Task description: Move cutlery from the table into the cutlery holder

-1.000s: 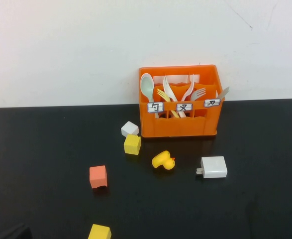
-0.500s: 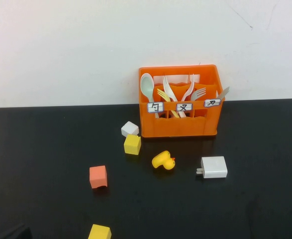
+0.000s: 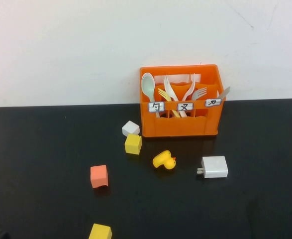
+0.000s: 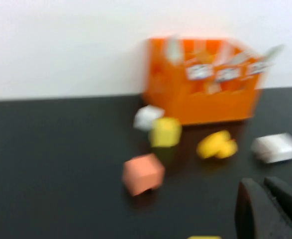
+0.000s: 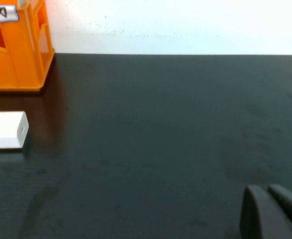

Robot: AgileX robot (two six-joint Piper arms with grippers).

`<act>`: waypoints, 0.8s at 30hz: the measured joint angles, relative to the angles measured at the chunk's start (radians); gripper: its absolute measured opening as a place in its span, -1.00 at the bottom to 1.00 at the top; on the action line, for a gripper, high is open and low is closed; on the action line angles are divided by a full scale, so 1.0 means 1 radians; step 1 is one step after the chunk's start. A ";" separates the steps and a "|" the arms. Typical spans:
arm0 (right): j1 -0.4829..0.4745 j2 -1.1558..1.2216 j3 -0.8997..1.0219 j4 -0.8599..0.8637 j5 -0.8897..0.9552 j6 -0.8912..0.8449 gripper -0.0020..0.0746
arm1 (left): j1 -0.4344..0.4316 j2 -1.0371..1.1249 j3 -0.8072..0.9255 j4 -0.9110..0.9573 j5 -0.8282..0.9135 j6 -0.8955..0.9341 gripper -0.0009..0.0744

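The orange cutlery holder [image 3: 180, 124] stands at the back of the black table [image 3: 46, 144], against the white wall. Cutlery stands upright inside it: a creamy white fork [image 3: 169, 88] and a pale pink fork [image 3: 199, 93] in the middle section, beside a pale green spoon [image 3: 147, 85] and a small yellow fork [image 3: 162, 94]. I see no cutlery lying on the table. My left gripper [image 4: 265, 186] hovers shut and empty over the near left of the table, facing the blurred holder [image 4: 205, 94]. My right gripper [image 5: 265, 191] is shut and empty over bare table, right of the holder [image 5: 16, 55].
Loose items lie in front of the holder: a white block [image 3: 130, 128], a yellow block [image 3: 133, 144], a yellow toy duck [image 3: 164, 160], a white charger [image 3: 215, 167], an orange-pink block [image 3: 99, 176] and a second yellow block [image 3: 100, 232] at the near edge.
The dark shape of my left arm at the lower left corner of the high view has drawn back almost out of frame. Nothing on the table has moved.
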 joint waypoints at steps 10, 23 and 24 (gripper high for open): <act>0.000 0.000 0.000 0.000 0.000 0.000 -0.95 | 0.156 -0.004 0.162 -0.063 -0.143 -0.025 -0.98; 0.000 0.000 0.000 0.000 0.000 0.000 -0.95 | 0.156 -0.006 0.162 0.140 -0.186 -0.236 -0.98; 0.000 0.000 0.000 0.000 0.000 0.000 -0.95 | 0.156 -0.006 0.162 0.142 -0.186 -0.248 -0.98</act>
